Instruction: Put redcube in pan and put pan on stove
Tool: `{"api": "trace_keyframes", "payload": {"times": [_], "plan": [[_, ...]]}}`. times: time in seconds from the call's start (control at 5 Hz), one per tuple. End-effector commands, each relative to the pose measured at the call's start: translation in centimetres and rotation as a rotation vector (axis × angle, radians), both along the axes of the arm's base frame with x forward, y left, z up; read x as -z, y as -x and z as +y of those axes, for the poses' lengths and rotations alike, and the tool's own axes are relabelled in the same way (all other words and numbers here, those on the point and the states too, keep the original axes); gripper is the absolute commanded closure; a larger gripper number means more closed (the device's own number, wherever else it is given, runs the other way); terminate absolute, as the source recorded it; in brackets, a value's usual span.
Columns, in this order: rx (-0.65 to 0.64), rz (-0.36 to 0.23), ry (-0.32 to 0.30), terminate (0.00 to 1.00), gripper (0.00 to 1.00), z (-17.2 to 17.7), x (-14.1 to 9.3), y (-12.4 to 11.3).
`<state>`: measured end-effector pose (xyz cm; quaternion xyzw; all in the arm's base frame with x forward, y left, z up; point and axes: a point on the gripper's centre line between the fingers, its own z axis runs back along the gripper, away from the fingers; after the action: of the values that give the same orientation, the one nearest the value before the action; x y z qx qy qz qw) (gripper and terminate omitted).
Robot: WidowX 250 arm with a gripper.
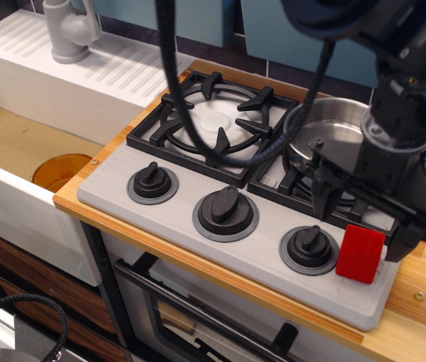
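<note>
The redcube (360,255) sits on the front right corner of the light grey stove (182,215), just right of the right knob (308,248). The shiny steel pan (332,136) stands on the right burner grate, partly hidden by the arm. My gripper (363,230) hangs open just above and behind the redcube. Its left finger (324,197) is over the grate's front edge and its right finger (404,243) is beside the cube's top right. The jaws hold nothing.
The left burner grate (216,121) has a black cable (169,75) hanging over it. A white sink (16,151) with a grey faucet (69,30) and an orange drain disc (58,170) lies to the left. A wooden counter strip (424,279) runs on the right.
</note>
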<state>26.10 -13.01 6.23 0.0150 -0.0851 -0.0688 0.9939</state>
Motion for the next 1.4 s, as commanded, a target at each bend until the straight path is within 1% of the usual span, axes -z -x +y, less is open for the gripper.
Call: {"api": "trace_keyframes", "payload": {"times": [0.0, 0.6, 0.8, 1.0, 1.2], "plan": [[-0.005, -0.041, 0.026, 0.0, 0.0, -0.5, 0.2, -0.5], [-0.002, -0.071, 0.051, 0.0, 0.0, -0.9, 2.4, -0.4], [0.005, -0.069, 0.058, 0.0, 0.0, -0.9, 3.2, -0.4], [-0.003, -0.04, 0.039, 0.0, 1.0, -1.0, 2.6, 0.1], [-0.009, 0.0, 0.014, 0.0, 1.0, -1.1, 0.5, 0.6]]}}
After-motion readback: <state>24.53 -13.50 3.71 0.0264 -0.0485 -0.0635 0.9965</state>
